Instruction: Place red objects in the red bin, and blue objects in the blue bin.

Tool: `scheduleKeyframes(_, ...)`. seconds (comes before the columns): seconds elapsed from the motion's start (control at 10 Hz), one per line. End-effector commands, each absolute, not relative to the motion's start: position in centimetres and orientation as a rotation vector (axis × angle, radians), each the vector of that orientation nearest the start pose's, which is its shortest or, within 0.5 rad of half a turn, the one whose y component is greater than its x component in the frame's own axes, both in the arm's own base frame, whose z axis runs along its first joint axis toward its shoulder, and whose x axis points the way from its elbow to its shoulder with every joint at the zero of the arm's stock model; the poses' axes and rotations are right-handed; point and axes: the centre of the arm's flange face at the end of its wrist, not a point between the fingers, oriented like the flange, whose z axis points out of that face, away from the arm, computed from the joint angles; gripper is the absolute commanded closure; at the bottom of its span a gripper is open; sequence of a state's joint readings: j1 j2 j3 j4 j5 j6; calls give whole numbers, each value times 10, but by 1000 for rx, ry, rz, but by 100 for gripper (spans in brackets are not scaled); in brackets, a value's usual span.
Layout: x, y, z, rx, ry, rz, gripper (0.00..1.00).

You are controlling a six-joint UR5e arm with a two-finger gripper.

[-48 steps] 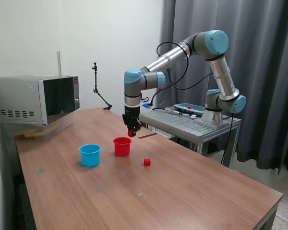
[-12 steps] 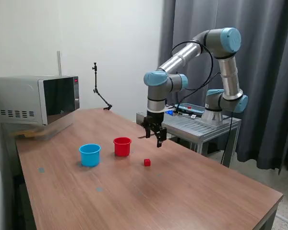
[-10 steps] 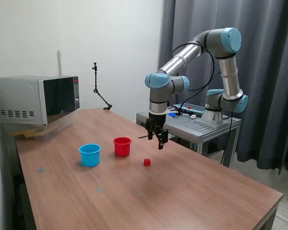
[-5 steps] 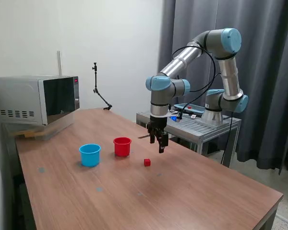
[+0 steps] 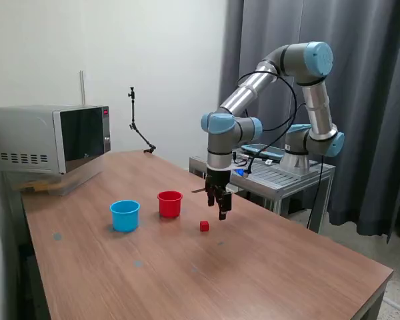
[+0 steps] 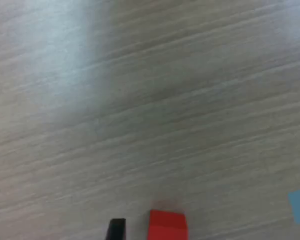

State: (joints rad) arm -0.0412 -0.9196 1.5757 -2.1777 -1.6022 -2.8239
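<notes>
One red cube [image 5: 204,226] lies on the wooden table, to the exterior view's right of the red cup [image 5: 169,203]. The light blue cup [image 5: 125,215] stands to the exterior view's left of the red cup. My gripper [image 5: 221,213] hangs a little above the table, just beside and above the cube, open and empty. In the wrist view the cube [image 6: 168,225] lies on the wood between my dark fingertips [image 6: 116,229], close to one of them. The second red cube and the blue cubes are not in view.
A microwave [image 5: 50,140] stands at the table's far corner on the exterior view's left. A metal side table [image 5: 273,172] bears the arm's base behind the wooden table [image 5: 253,267]. A small blue tape mark [image 6: 298,206] is on the wood.
My gripper held a red cube over the red cup, then moved to the exterior view's right without it. It has since come down and a little back toward the cube on the table.
</notes>
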Motion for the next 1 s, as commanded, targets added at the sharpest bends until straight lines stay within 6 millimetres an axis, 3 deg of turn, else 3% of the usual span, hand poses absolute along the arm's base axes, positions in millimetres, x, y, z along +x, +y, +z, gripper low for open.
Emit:
scheduleKeyframes(0.0, -668, -97, 149, -1754, 2533, -15, 0)
scheduleKeyframes(0.2, -667, -76, 145, -1745, 2529, -26, 0)
scheduleKeyframes(0.4, -668, -68, 144, -1754, 2521, -29, 0)
scheduleKeyframes(0.9, -676, -73, 142, -1854, 2502, -72, 0)
